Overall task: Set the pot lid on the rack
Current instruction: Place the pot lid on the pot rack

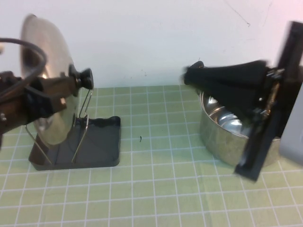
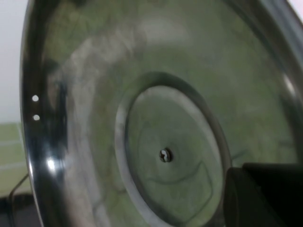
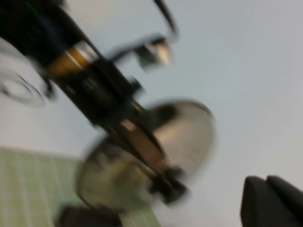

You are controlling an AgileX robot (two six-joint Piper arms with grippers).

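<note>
The pot lid (image 1: 47,80) stands on edge at the far left, its black knob (image 1: 85,78) facing right. My left gripper (image 1: 66,86) is shut on the pot lid, with one finger running across the domed side to the knob. The lid's lower edge hangs between the wire loops (image 1: 81,130) of the rack, over its dark grey tray (image 1: 102,146); I cannot tell whether it touches. The left wrist view shows the lid's shiny inside (image 2: 165,118) and one dark finger (image 2: 265,198). My right gripper (image 1: 191,75) is shut and empty, raised above the pot, pointing left.
The deep steel pot (image 1: 227,137) stands at the right on the green gridded mat (image 1: 156,189). A grey part of my right arm shows at the right edge. The right wrist view shows the lid (image 3: 184,132) and my left arm, blurred.
</note>
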